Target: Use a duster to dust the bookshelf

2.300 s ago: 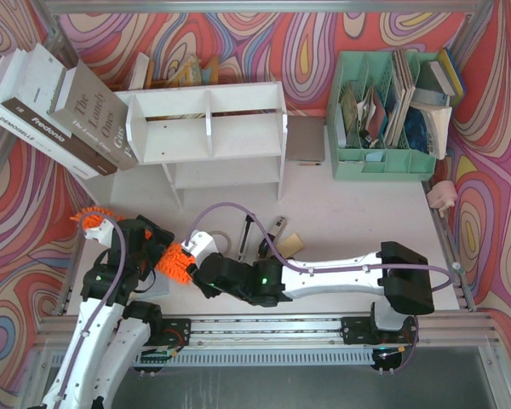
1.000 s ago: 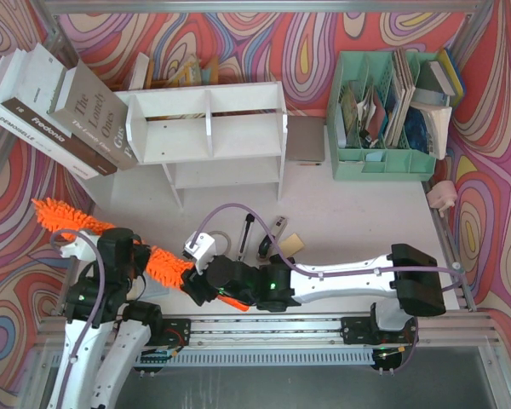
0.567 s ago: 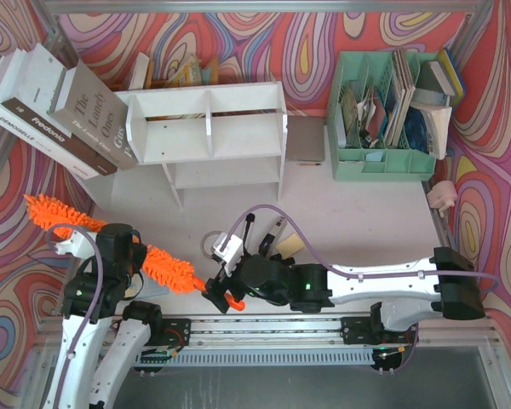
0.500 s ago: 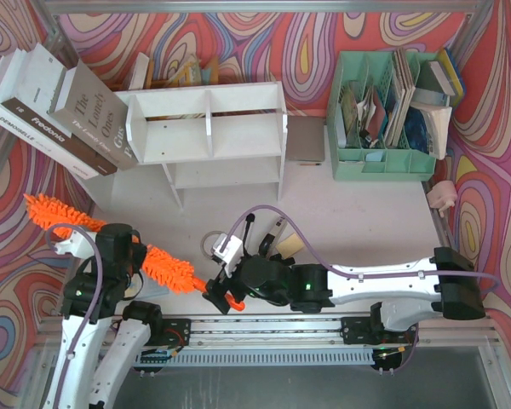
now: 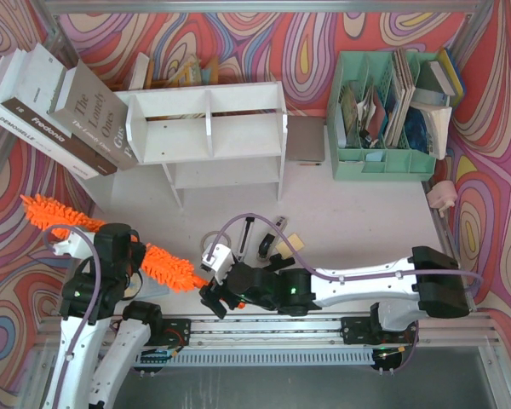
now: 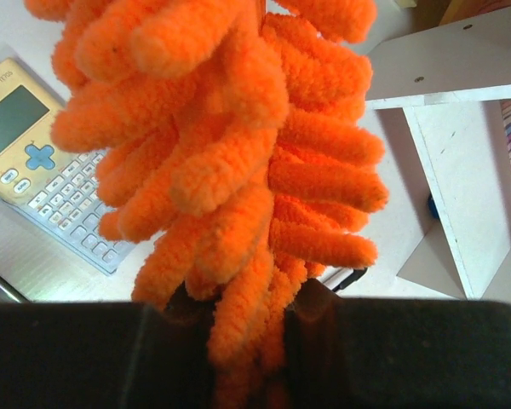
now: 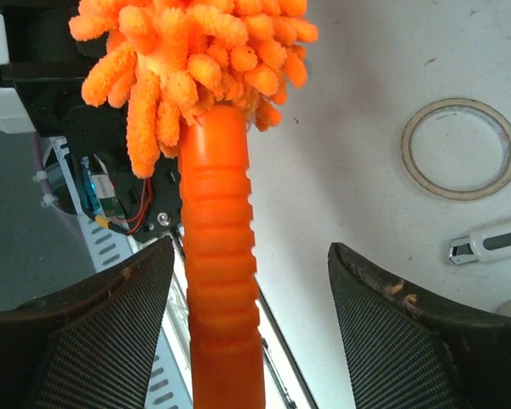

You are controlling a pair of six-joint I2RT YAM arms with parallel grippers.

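The bookshelf stands behind, not yet dusted. The duster is at the near left, our left gripper clenched on its fluff. Our right gripper has just released the handle, jaws open around it; we judge a regrasp comes next.

Bookshelf far centre of worktop. Book stack leaning at its left, organizer off its right. Duster near-left, lying diagonal, clamped in left gripper. Handle end sits between right gripper fingers, gap each side. Calculator on worktop under duster. Tape ring flat on worktop beside handle.
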